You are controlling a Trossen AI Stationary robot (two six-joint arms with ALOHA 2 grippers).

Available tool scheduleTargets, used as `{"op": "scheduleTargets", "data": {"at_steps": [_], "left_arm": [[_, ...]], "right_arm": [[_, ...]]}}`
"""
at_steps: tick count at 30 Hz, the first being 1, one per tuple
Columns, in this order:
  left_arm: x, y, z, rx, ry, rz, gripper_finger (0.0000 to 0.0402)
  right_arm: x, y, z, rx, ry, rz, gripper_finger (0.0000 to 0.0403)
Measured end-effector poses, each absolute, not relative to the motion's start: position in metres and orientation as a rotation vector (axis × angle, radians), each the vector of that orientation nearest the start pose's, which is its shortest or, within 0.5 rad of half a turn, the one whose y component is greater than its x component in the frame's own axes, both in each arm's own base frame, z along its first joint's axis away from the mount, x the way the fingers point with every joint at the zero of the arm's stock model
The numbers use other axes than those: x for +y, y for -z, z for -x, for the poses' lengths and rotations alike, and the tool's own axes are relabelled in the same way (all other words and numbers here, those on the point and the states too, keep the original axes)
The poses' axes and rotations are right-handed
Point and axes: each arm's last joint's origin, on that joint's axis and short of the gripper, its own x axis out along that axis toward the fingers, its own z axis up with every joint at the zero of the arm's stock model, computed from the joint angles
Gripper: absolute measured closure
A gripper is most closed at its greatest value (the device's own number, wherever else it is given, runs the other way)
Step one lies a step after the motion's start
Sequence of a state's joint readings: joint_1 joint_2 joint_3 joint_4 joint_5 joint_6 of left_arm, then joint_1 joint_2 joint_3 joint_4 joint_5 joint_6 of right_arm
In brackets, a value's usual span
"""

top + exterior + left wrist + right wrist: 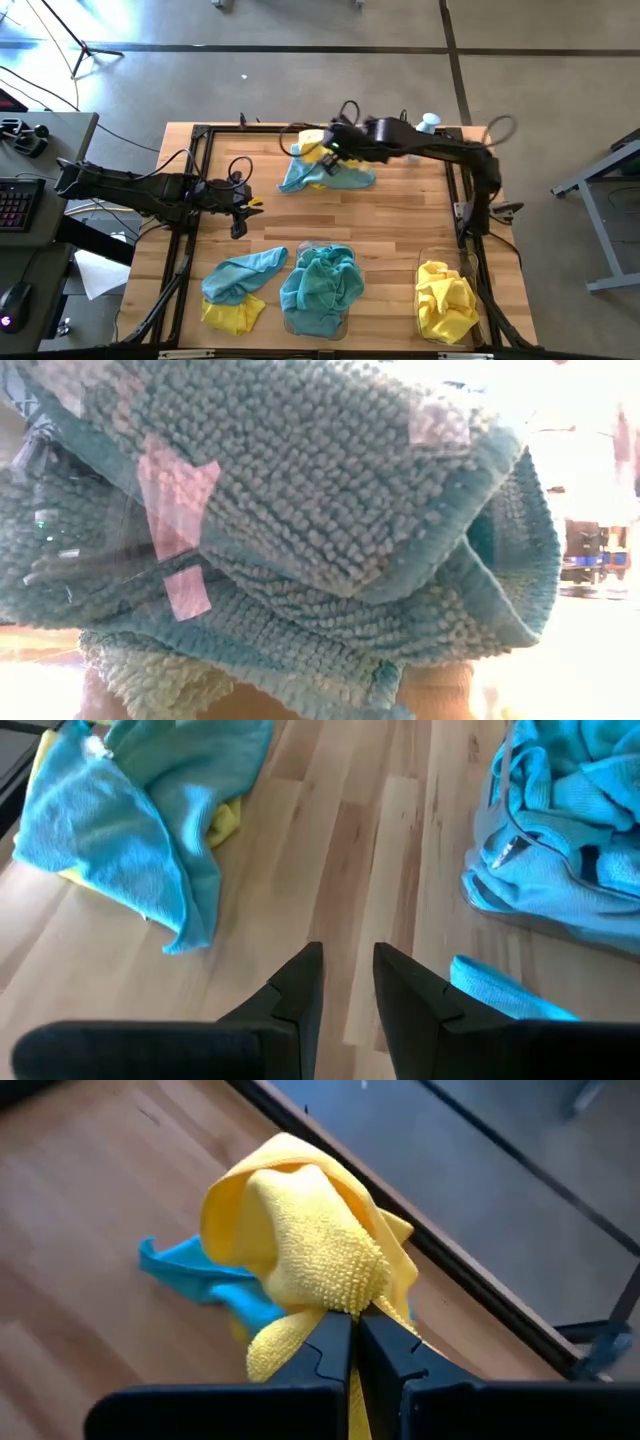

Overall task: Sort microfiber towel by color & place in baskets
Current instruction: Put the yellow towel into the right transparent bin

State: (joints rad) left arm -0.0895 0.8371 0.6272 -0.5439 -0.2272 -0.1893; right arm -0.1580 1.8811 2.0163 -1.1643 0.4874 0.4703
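A yellow towel (310,1240) sits in my shut right gripper (352,1325) at the table's far middle (318,152), over a teal towel (335,180) that lies flat on the wood. My left gripper (240,215) hovers nearly shut over bare wood at the left (348,960), touching nothing. At the near left, a teal towel (238,275) lies on top of a yellow one (232,316). One clear basket (342,322) holds teal towels (320,285). The other basket (424,262) holds yellow towels (445,300). My right gripper pinches a bunched fold of the yellow towel (325,1305) between its two fingertips, slanting down from the table's right. The cloth stands humped up beyond the fingers. Whether its lower edge still rests on the teal towel (195,1275) I cannot tell.
A teal towel in the clear basket (300,530) fills the low view and hides the table behind it. A white and blue spray bottle (428,123) stands at the far right corner. A dark frame (200,140) runs round the table. Bare wood (340,220) spreads across the middle.
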Motion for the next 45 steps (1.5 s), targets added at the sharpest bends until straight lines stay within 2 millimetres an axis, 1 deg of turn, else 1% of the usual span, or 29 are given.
{"op": "scheduleTargets", "data": {"at_steps": [5, 9, 12, 14, 16, 18, 24, 26, 32, 37, 40, 42, 45], "left_arm": [[-0.009, -0.243, -0.167, 0.709, -0.196, 0.063, 0.0324], [-0.009, -0.243, -0.167, 0.706, -0.197, 0.074, 0.0324], [-0.010, -0.243, -0.167, 0.702, -0.204, 0.109, 0.0324], [-0.010, -0.243, -0.167, 0.701, -0.209, 0.128, 0.0324], [-0.010, -0.243, -0.167, 0.698, -0.217, 0.151, 0.0324], [-0.010, -0.243, -0.167, 0.695, -0.226, 0.177, 0.0324], [-0.010, -0.243, -0.167, 0.692, -0.236, 0.202, 0.0324], [-0.010, -0.243, -0.167, 0.691, -0.242, 0.218, 0.0324], [-0.010, -0.243, -0.167, 0.686, -0.257, 0.260, 0.0324], [-0.010, -0.243, -0.167, 0.686, -0.258, 0.261, 0.0324], [-0.010, -0.243, -0.167, 0.685, -0.260, 0.267, 0.0324], [-0.010, -0.243, -0.167, 0.683, -0.265, 0.282, 0.0324], [-0.010, -0.243, -0.167, 0.682, -0.267, 0.286, 0.0324]], "right_arm": [[-0.024, -0.414, -0.329, 0.782, 0.792, -0.225, 0.0402], [0.015, -0.439, -0.289, 0.713, 0.763, -0.255, 0.0402], [0.041, -0.452, -0.258, 0.680, 0.727, -0.273, 0.0402], [0.056, -0.458, -0.238, 0.680, 0.693, -0.298, 0.0402], [0.070, -0.461, -0.220, 0.690, 0.649, -0.336, 0.0402], [0.084, -0.465, -0.206, 0.682, 0.565, -0.371, 0.0402], [0.128, -0.469, -0.171, 0.746, 0.306, -0.419, 0.0403], [0.140, -0.469, -0.160, 0.780, 0.240, -0.462, 0.0403], [0.178, -0.466, -0.125, 0.973, 0.068, -0.622, 0.0403], [0.206, -0.458, -0.097, 1.235, 0.024, -0.769, 0.0403], [0.218, -0.455, -0.083, 1.359, 0.037, -0.820, 0.0403], [0.223, -0.453, -0.078, 1.364, 0.042, -0.816, 0.0403], [0.227, -0.447, -0.079, 1.274, 0.045, -0.753, 0.0403]]}}
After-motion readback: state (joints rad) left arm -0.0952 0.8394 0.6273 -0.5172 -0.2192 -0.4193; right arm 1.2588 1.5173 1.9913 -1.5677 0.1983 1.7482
